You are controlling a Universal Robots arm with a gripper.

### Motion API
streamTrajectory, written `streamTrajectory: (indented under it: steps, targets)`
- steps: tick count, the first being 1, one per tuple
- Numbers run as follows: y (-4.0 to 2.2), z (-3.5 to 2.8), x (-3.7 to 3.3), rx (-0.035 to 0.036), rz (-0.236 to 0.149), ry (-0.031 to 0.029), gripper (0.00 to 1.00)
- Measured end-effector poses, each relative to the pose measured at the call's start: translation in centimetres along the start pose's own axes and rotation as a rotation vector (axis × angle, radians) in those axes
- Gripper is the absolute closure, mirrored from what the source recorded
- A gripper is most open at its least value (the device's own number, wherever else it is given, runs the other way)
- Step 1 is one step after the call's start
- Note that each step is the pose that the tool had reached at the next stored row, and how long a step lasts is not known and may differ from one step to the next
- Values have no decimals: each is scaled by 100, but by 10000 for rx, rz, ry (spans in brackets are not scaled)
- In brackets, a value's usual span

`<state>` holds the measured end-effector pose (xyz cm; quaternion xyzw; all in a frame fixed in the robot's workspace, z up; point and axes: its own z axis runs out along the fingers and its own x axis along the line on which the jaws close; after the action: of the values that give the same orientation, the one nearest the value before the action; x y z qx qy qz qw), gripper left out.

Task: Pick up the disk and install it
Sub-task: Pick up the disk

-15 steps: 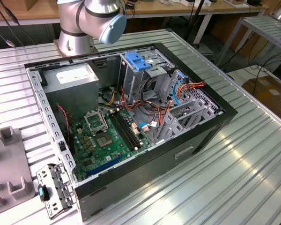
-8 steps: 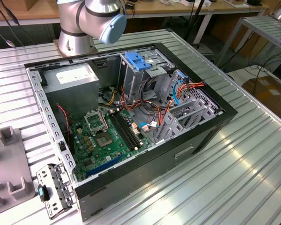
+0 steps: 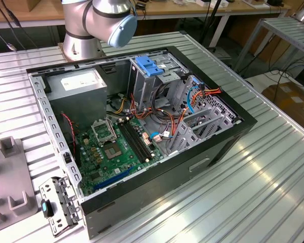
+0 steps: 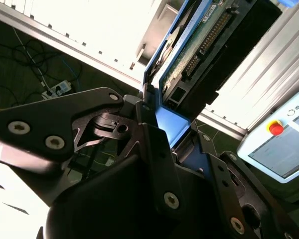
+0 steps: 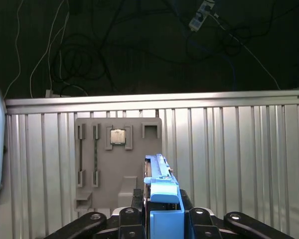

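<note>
My gripper (image 5: 162,216) is shut on the disk (image 5: 162,191), which stands on edge between the black fingers (image 5: 135,199) in its blue plastic carrier. In the second wrist view the disk (image 4: 204,40) shows its green circuit board and black body, with the blue bracket running down into the gripper (image 4: 172,128). It hangs in the air above the ribbed metal table (image 5: 229,159), apart from the grey fixture plate (image 5: 117,169). The open computer case (image 3: 228,144) lies on its side in the exterior view, with a grey drive cage (image 3: 202,119) at the exterior view's right.
The case holds a motherboard (image 3: 116,147), a grey power-supply box (image 3: 78,83), loose cables (image 3: 157,114) and a blue latch (image 3: 149,66) on a metal cage. The fixture plate carries a processor chip (image 5: 118,136). A pendant with a red button (image 4: 276,128) lies near the table. The arm's base (image 3: 83,43) stands behind the case.
</note>
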<state>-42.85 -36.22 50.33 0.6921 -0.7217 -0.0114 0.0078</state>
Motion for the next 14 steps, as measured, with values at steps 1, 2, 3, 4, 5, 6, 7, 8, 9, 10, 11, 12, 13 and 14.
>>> streamTrajectory:
  steps: [1, 2, 3, 4, 5, 6, 7, 8, 9, 10, 11, 12, 13, 14]
  targets:
    - [-8, 0, 0, 1, 0, 0, 63]
    - [-15, 0, 0, 1, 0, 0, 63]
    - [-22, 0, -1, 1, 0, 0, 63]
    - [-30, 0, -1, 0, 1, 0, 63]
    - [-36, -1, -1, 0, 1, 0, 63]
    - [-49, -1, -2, 0, 2, 0, 63]
    - [-64, -1, -3, 0, 3, 0, 63]
    - [-78, -2, -3, 0, 3, 0, 63]
    - [-95, -2, -4, 1, 5, 0, 63]
    - [-103, -3, -4, -1, 5, 0, 63]
    - [-110, -2, -4, 1, 5, 0, 63]
    - [-131, -3, -5, 0, 7, 0, 63]
    - [-144, -4, -6, 0, 7, 0, 63]
    - [-154, -4, -6, 0, 7, 0, 63]
